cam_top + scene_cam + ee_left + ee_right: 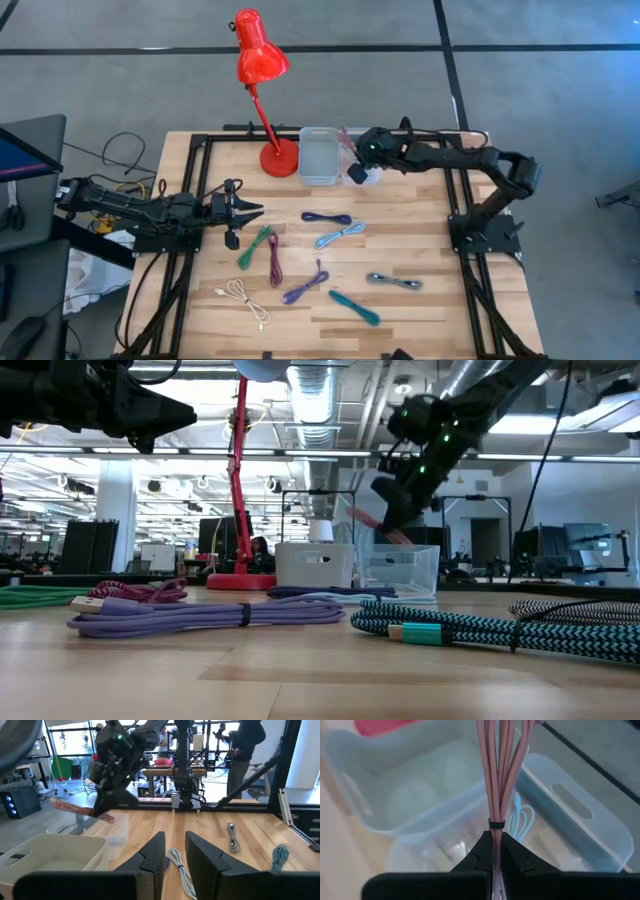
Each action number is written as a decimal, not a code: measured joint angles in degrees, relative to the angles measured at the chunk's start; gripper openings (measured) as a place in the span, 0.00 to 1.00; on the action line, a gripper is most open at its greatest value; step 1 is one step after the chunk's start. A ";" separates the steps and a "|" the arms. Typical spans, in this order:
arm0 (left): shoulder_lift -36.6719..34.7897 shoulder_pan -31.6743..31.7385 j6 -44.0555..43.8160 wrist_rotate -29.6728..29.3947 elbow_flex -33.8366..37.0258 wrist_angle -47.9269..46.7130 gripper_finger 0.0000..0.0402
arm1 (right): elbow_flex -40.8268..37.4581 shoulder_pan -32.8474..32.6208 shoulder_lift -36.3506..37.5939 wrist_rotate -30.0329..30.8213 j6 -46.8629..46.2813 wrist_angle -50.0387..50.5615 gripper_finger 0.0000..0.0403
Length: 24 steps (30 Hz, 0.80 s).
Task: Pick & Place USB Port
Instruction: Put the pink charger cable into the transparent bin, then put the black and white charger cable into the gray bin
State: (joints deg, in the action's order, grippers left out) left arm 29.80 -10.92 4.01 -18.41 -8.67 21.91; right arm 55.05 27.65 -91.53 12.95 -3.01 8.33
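My right gripper [357, 170] is at the table's far side, over a clear bin [368, 172], shut on a bundled pink cable [496, 780]. The cable also shows in the left wrist view [80, 810] and the low view [372, 523]. A light blue cable [524, 819] lies inside the clear bin. A white bin [318, 156] stands beside it, toward the table's left. My left gripper [250, 212] is open and empty, high over the table's left part, next to a green cable [255, 245]. My right gripper pinches the pink cable bundle between its two fingers, just behind the bundle's black tie [496, 824]. The fingers slant down toward the bin and lie along the bundle. The bundle sticks out past the fingertips [106, 814], lifted clear above the clear bin.
Several bundled cables lie on the wooden table: blue [327, 217], pale blue [340, 235], maroon [274, 258], purple [305, 283], teal [355, 307], grey [393, 282], white [245, 300]. A red desk lamp [262, 70] stands left of the white bin.
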 joint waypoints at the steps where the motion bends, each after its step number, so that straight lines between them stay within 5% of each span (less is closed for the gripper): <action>1: -0.02 0.00 0.00 0.02 0.00 0.01 0.19 | 0.00 0.43 -1.02 0.01 -0.02 -0.99 0.01; 15: -0.02 0.00 -0.02 0.00 0.00 0.00 0.19 | 0.00 3.26 -8.28 0.39 0.00 -1.53 0.02; 24: -0.02 0.00 -0.02 0.01 0.00 0.00 0.19 | 0.00 3.13 -4.48 0.12 0.00 -0.76 0.21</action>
State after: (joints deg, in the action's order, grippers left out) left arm 29.78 -10.91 3.99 -18.40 -8.67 21.92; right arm 55.05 30.79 -96.00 13.07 -3.01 7.57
